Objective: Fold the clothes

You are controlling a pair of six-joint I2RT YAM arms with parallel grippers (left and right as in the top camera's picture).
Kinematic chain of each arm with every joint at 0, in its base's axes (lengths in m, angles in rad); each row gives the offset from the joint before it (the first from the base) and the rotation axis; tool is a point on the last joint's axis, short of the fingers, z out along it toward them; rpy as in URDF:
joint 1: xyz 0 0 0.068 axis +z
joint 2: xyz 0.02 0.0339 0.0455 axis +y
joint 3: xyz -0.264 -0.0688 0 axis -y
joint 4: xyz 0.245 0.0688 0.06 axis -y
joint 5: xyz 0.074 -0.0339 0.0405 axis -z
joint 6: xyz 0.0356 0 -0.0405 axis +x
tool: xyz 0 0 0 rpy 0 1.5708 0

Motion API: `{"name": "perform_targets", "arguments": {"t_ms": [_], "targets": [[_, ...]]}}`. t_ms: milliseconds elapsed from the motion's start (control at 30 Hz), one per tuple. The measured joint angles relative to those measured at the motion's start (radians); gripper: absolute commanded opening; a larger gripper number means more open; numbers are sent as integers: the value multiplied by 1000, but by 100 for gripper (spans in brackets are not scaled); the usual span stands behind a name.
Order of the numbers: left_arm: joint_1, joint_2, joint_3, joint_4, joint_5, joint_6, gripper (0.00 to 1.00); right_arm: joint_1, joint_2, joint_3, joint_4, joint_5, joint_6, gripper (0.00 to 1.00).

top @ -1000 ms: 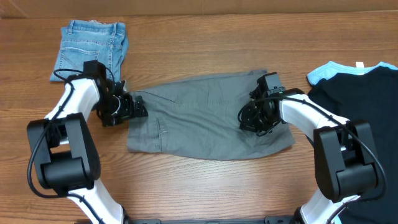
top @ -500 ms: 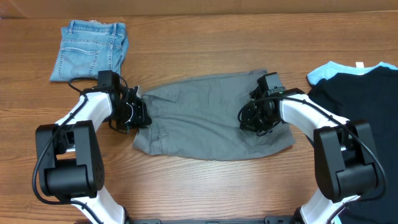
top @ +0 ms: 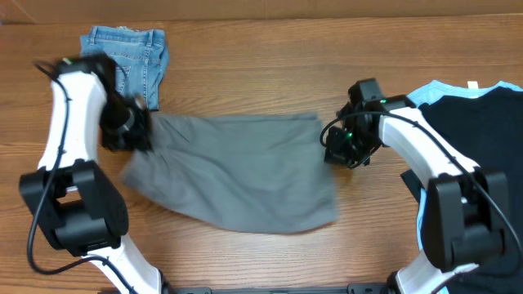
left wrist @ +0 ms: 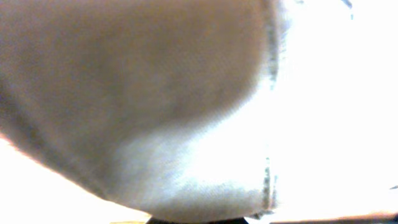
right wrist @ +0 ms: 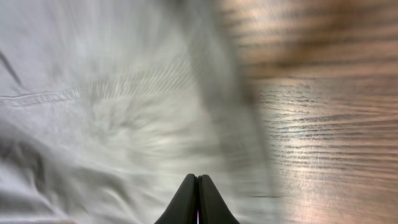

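Overhead: shows the grey shorts (top: 237, 175) spread slantwise across the middle of the wooden surface (top: 261, 49), between both arms. Places the left tool (top: 140, 131) at the shorts' left end, closed on the cloth there, with that end bunched up into the grip. Places the right tool (top: 333, 147) at the shorts' upper right edge, closed but empty. Finds blue denim shorts (top: 122, 57) folded at the far left corner, just behind the left arm. Finds a black tee (top: 482, 131) at the right edge, well apart from the grey shorts, with a light-blue garment (top: 423, 94) peeking out beneath it.

Left wrist: fills almost wholly with blurred grey shorts (left wrist: 155, 93) pressed up against the lens, a stitched seam running down the right side. Hides the fingers.

Right wrist: shows the right tool (right wrist: 198, 196) with its dark tips pressed together, grey shorts (right wrist: 93, 93) lying loose to the left, bare surface (right wrist: 323, 124) to the right.
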Motion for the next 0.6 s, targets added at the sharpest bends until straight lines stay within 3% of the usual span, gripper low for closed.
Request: {"name": "perform_targets", "arguments": {"t_ms": [133, 300, 600], "targets": [[-13, -3, 173, -48, -29, -1, 4, 0, -56, 32, -6, -1, -6, 4], [-96, -4, 199, -55, 4, -13, 4, 0, -67, 35, -12, 9, -9, 4], [-431, -4, 198, -12, 48, -100, 6, 0, -67, 35, -15, 46, -8, 4]]}}
